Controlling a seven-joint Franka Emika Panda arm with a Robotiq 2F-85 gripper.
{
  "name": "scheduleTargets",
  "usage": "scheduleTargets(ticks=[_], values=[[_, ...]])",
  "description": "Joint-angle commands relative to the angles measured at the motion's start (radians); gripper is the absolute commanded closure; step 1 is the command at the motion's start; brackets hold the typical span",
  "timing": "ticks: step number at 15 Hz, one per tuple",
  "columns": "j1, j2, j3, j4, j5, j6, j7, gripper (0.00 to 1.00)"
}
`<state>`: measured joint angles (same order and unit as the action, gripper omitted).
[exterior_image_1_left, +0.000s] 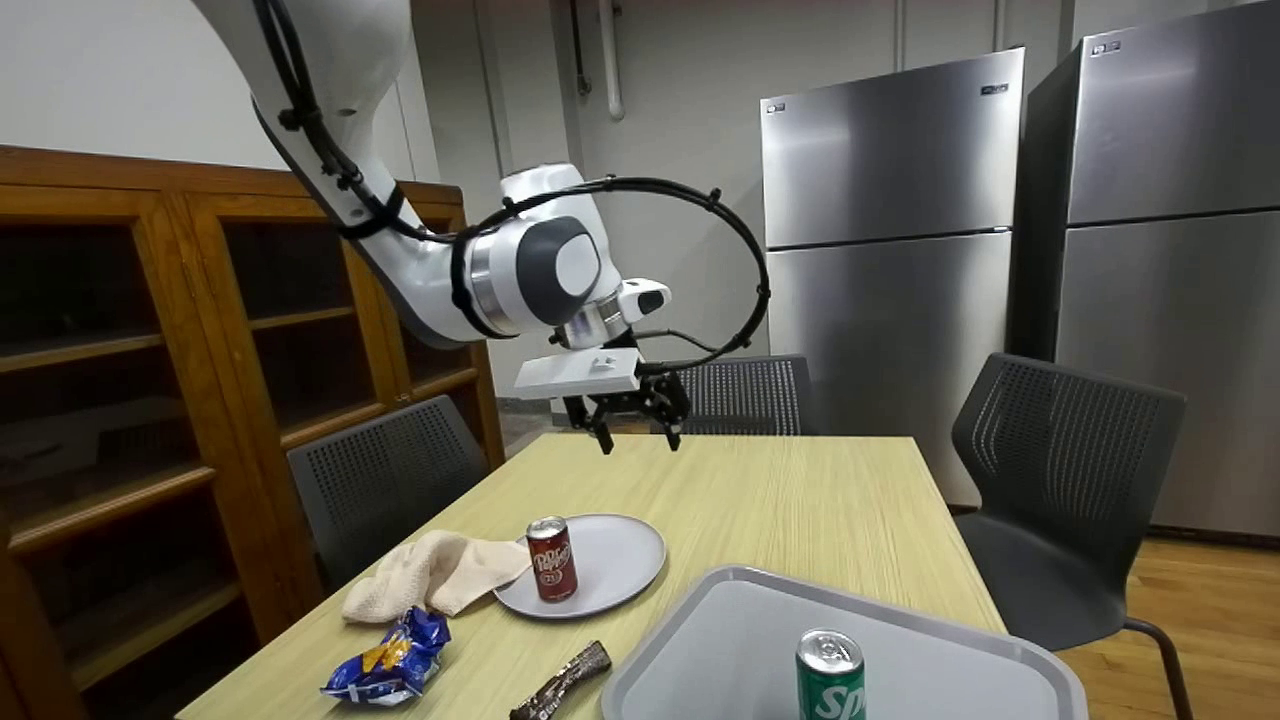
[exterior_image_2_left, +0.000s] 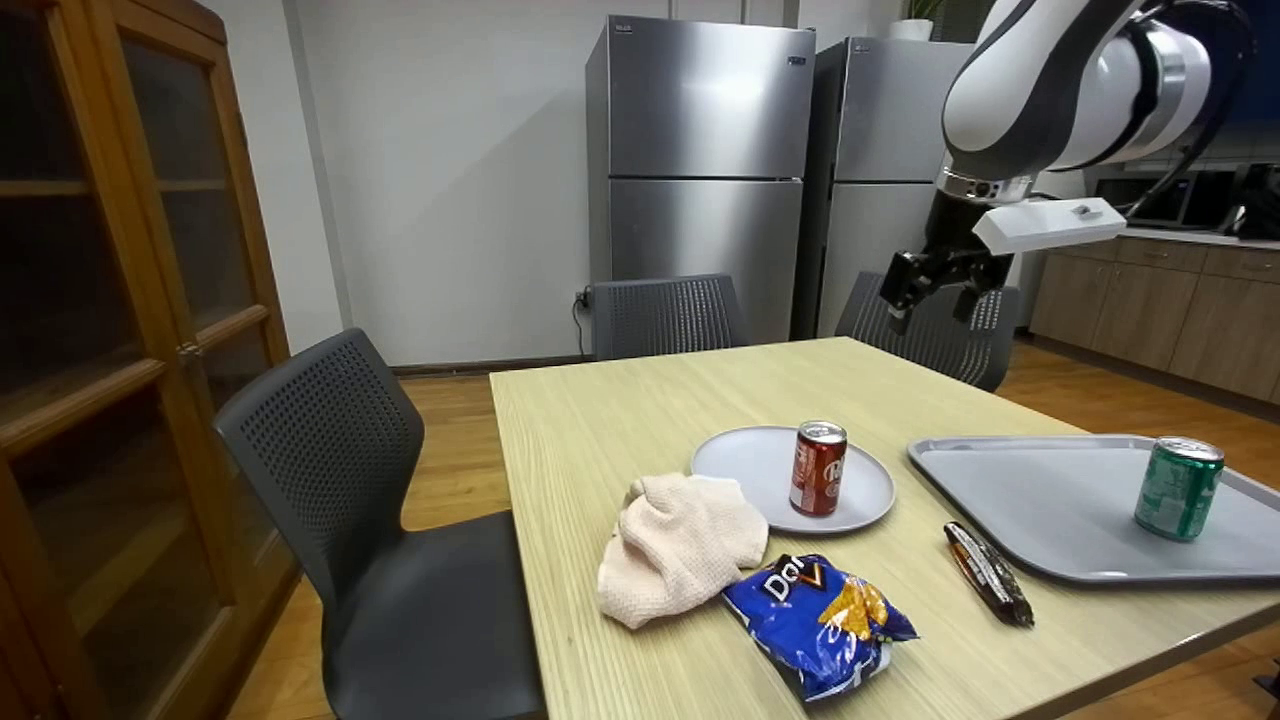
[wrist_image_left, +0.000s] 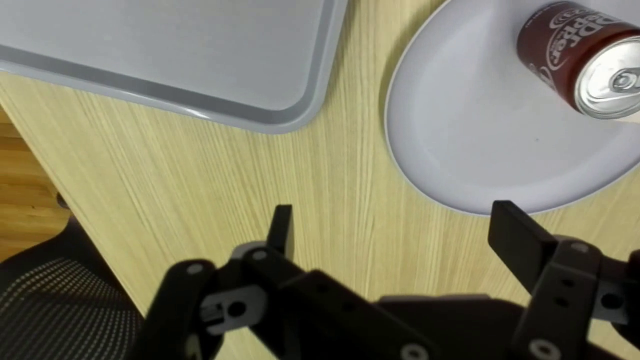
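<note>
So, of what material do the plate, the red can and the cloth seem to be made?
The plate: plastic or ceramic, I cannot tell which; smooth, fairly matte, even pale grey.
The red can: metal, likely aluminium; shiny silvery lid with pull tab, printed side.
The cloth: fabric, perhaps cotton or microfibre; matte, with a waffle-like texture and loose folds.

Black end effector (wrist_image_left: 392, 217), white-lettered red can (wrist_image_left: 565, 55), grey plate (wrist_image_left: 475, 125), wood-grained yellow table (wrist_image_left: 175, 165)

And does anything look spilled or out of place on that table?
I see no spill. The crumpled cloth looks a little untidy: one corner laps onto the plate, where a Dr Pepper can stands upright.
</note>
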<state>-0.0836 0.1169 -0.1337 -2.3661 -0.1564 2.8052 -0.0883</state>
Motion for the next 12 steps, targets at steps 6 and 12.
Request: scheduleTargets(ticks=[6,12], values=[[-0.076,-0.025,-0.080,0.016,-0.024,-0.106,0.015,0.00],[-0.118,-0.020,-0.101,0.013,0.030,-0.139,-0.028,0.00]])
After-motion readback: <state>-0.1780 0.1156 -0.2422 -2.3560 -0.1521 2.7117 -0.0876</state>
